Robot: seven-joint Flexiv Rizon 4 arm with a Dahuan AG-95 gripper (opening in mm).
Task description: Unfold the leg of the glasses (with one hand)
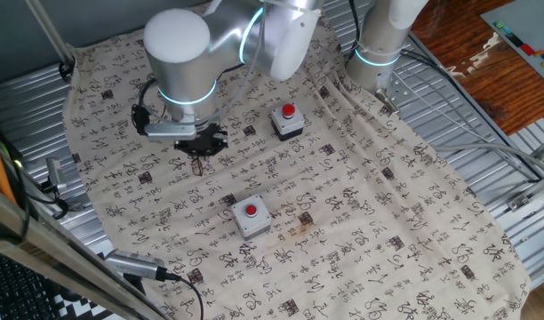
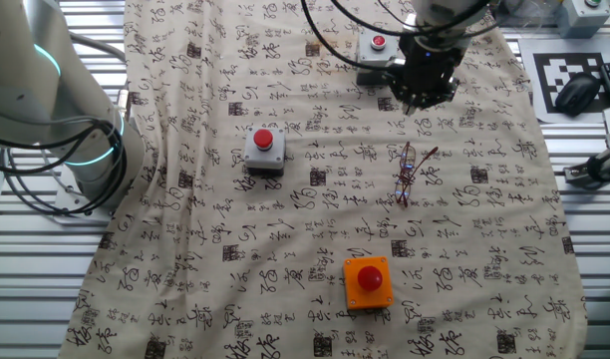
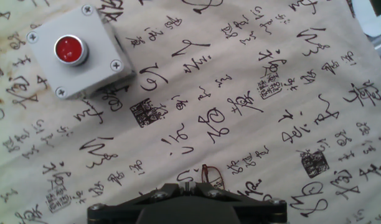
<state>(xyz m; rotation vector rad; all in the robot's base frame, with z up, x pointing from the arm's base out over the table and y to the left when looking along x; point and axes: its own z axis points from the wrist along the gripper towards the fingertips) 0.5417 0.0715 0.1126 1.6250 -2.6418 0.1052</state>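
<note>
Hovering hand (image 2: 422, 98) above cloth (image 2: 315, 249), closed on nothing, glasses (image 2: 408, 175) lying nearby

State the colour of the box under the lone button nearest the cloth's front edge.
Orange box, red button; clearest in the other fixed view.

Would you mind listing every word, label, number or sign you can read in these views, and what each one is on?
None can be quoted as readable text.
Cloth: black brush-style characters and square seal marks all over; I cannot read them.
Square black-and-white marker: a coded pattern, no letters.
Grey button boxes and orange button box: no visible label.
Glasses: no marking visible.
</note>
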